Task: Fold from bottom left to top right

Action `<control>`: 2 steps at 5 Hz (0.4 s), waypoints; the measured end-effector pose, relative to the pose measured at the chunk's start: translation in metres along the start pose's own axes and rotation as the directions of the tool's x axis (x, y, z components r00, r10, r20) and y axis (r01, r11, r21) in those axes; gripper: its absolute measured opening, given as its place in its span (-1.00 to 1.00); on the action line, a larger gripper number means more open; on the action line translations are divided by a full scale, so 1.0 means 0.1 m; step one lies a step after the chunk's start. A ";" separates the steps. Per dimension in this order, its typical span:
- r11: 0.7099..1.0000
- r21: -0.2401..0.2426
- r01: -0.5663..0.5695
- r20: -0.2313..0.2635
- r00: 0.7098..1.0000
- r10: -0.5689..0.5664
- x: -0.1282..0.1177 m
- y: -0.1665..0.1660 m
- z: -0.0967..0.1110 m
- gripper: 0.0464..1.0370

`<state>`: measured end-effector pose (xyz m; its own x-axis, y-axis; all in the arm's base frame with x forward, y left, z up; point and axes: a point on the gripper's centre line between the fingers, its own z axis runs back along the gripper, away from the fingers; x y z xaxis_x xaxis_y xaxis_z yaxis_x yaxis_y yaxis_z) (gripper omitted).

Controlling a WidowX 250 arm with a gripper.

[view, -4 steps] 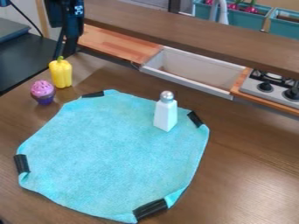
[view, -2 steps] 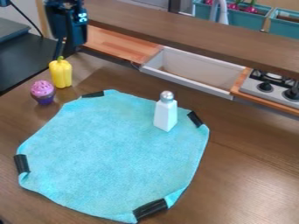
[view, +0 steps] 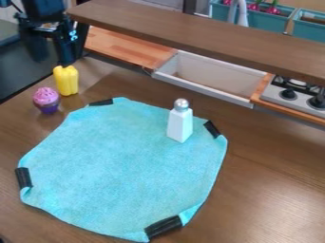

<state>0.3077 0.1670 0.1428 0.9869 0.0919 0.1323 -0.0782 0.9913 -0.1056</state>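
At the upper left, the black gripper [view: 65, 59] hangs just above and behind the yellow pepper, well away from the cloth's body. Spread on the brown table is a blue cloth [view: 120, 166], with black clips or tape at its four corners: far left, far right, near left and near bottom. A white shaker [view: 180, 124] with a silver top stands upright on the cloth near its far right corner.
A yellow pepper [view: 66, 80] and a purple-and-pink cupcake [view: 46, 100] stand beyond the cloth's left edge. Behind are a white sink [view: 209, 78], a stove [view: 295, 95] and a raised brown shelf [view: 209, 35].
The arm has come further into view at the upper left, and its gripper is lower, close behind the yellow pepper. Cloth, shaker, pepper and cupcake have stayed put.
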 end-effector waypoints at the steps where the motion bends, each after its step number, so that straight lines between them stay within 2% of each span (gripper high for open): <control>1: 0.977 0.035 -0.210 0.042 0.977 0.209 -0.24 0.11 -0.17 0.93; 2: 0.933 0.054 -0.355 0.060 0.934 0.352 -0.43 0.08 -0.28 0.93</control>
<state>0.2684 0.1685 0.1084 0.8861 0.4400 0.1453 -0.4306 0.8978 -0.0925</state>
